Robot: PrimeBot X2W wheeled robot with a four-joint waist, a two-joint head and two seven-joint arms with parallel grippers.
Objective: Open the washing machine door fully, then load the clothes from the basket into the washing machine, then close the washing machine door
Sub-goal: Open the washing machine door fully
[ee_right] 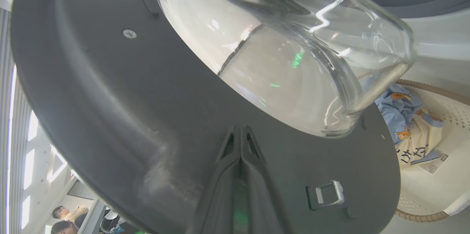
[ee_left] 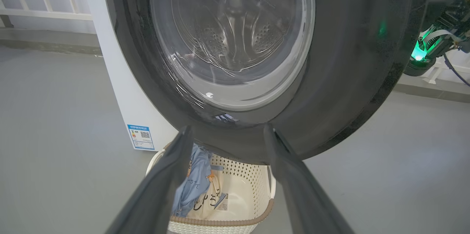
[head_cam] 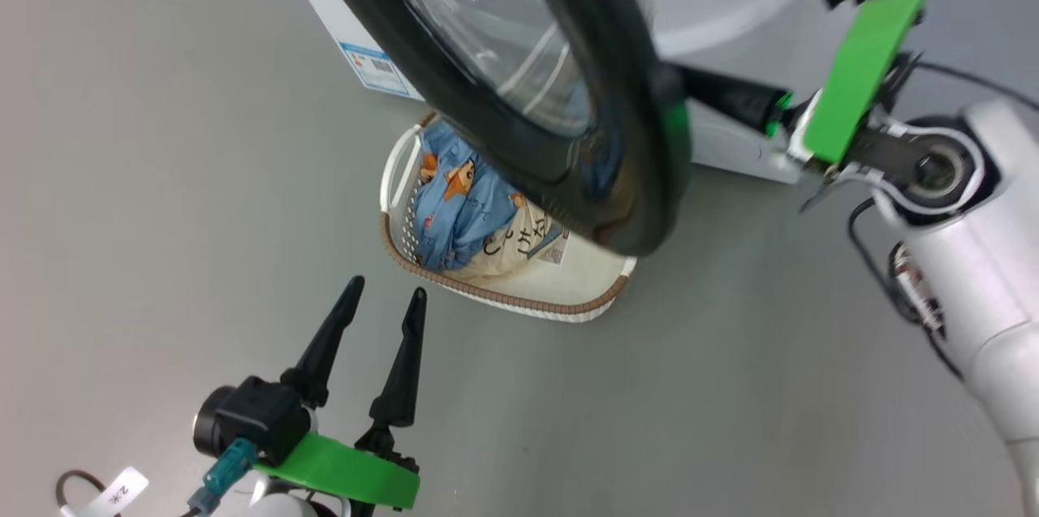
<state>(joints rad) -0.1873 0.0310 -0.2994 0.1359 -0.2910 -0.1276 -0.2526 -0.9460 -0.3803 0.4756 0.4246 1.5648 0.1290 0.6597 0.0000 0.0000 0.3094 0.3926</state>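
Step now: opening the washing machine door [head_cam: 503, 79] all the way. I think this first step is not done yet.
Door: it stands partly swung out from the washing machine [head_cam: 735, 10]. Its clear glass bowl sticks out on the inner side.
Right gripper [head_cam: 698, 87]: it is on the inner side of the door, at the black rim beside the glass bowl. Its two fingers are pressed tight together with nothing between them. The tip looks like it touches the door.
Left gripper [head_cam: 388, 290]: it is on the outer side of the door, low down and apart from it. Its fingers are spread wide and hold nothing.
Basket [head_cam: 503, 296]: it sits on the floor right under the door's bottom edge, and the door hides part of it.
Clothes [head_cam: 463, 208]: they lie in the basket under the door. The blue one with orange cartoons touches the cream one with black letters.
Next move: I think the right gripper needs to push the door out more, until it no longer hangs over the basket.
After that: the left gripper, already wide, can reach down for the clothes.
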